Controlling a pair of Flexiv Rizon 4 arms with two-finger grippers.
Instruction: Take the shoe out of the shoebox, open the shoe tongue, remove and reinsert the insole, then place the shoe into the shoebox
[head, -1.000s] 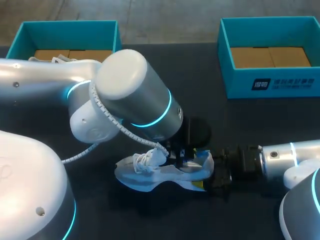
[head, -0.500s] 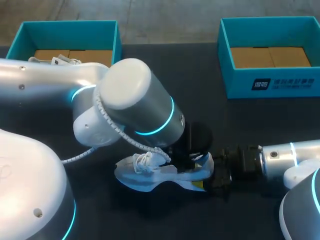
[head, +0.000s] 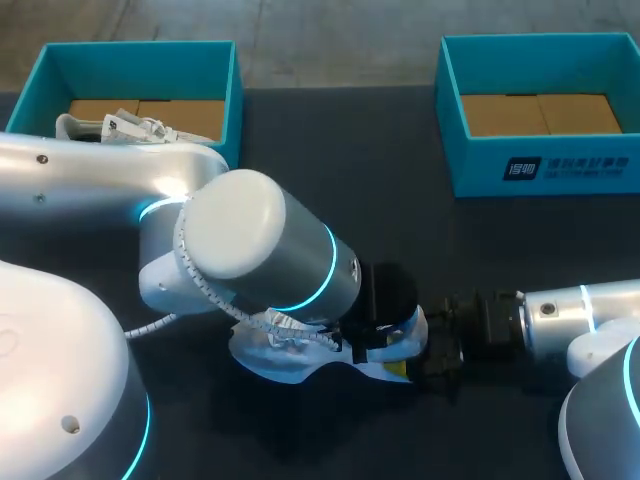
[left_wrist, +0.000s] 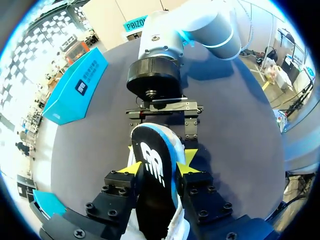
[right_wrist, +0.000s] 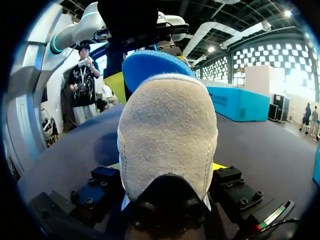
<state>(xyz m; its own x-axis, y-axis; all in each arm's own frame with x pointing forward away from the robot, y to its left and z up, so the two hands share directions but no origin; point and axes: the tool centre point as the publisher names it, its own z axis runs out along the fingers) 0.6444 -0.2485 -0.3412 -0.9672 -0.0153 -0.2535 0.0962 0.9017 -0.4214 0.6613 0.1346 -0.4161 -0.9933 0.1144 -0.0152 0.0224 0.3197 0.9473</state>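
Shoe (head: 285, 358): white and pale blue, on its sole at the near middle of the dark tabletop (head: 400, 180), with its laced front toward my left and its heel toward my right.
Right end effector (right_wrist: 167, 167): low over the tabletop, its fingers clamped on the grey heel from both sides.
Left end effector (left_wrist: 159, 167): over the shoe's opening, its yellow tips pressed against both edges of the insole.
Insole (left_wrist: 152, 150): black on top with a blue rim, rising out of the shoe between the left fingers.
Left shoebox (head: 140, 47): teal, at the far left, with a second shoe (head: 125, 127) inside.
Right shoebox (head: 540, 170): teal, at the far right, with its brown floor bare.
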